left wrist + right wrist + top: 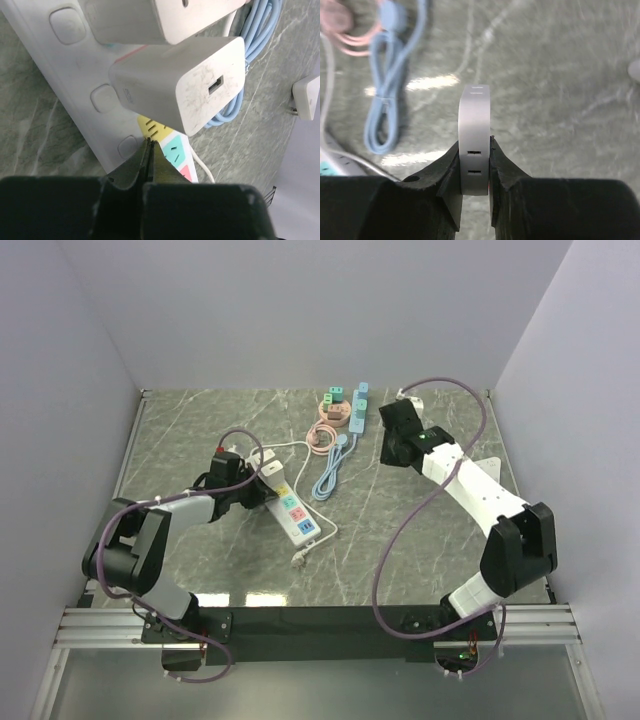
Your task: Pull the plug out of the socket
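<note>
- Fingers of the left gripper (150, 145) are shut on nothing, and their joined tips are set down on the white power strip (75, 75), just beside its yellow socket face (153, 130). This placement is judged to be a brace, so that the strip is pinned to the table (200, 430) while a pull is made elsewhere.
- Just above those tips, a white charger (185, 85) is seated in the strip, and a second white block (160, 17) is seen plugged in beyond it, so 2 bodies are left in this strip.
- Toward the middle of the table, a coiled blue cable (330, 472), a pink cable (322, 435) and a blue strip (360, 408) are laid loose, touched by neither arm.
- On the right, the right gripper (474, 146) is closed narrowly on the plug (474, 110), which is clamped across its 2 flat sides with its rounded end pointing away from the wrist. Such a hold is judged to keep the body from twisting as it is drawn straight out.
- The plug is held over bare table, near the blue strip and well apart from the white strip, with no socket touching it. Which socket it belongs to cannot be told.
- The pull itself is therefore judged done, with only the setting down of the plug left.
</note>
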Controlling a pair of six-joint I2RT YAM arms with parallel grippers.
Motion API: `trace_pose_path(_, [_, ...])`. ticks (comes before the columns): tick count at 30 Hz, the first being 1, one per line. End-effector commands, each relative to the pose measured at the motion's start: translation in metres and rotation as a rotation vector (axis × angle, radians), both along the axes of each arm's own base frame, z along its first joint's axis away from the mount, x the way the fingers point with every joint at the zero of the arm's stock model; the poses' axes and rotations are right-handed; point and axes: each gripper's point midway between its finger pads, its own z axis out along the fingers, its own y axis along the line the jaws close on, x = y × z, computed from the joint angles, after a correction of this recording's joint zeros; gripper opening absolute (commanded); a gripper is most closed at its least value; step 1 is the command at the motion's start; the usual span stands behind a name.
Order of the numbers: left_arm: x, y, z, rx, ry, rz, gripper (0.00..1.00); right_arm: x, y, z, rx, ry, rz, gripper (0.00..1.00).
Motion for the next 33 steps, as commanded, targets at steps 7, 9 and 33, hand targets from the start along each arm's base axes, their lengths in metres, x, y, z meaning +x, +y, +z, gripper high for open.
trace_pose_path(7, [-0.016, 0.009, 0.069, 0.046, -0.113, -0.015, 0.01, -0.025, -0.11, -0.043, -0.112, 0.136, -0.486, 0.0])
trace_pose_path(9, [-0.015, 0.011, 0.093, 0.045, -0.157, -0.014, 0.01, -0.035, -0.127, -0.048, -0.105, 0.141, -0.593, 0.0])
trace_pose_path(33, [-0.067, -0.002, 0.173, -0.11, -0.363, -0.288, 0.63, -0.108, 0.223, 0.053, 0.966, 0.265, 0.934, 0.0])
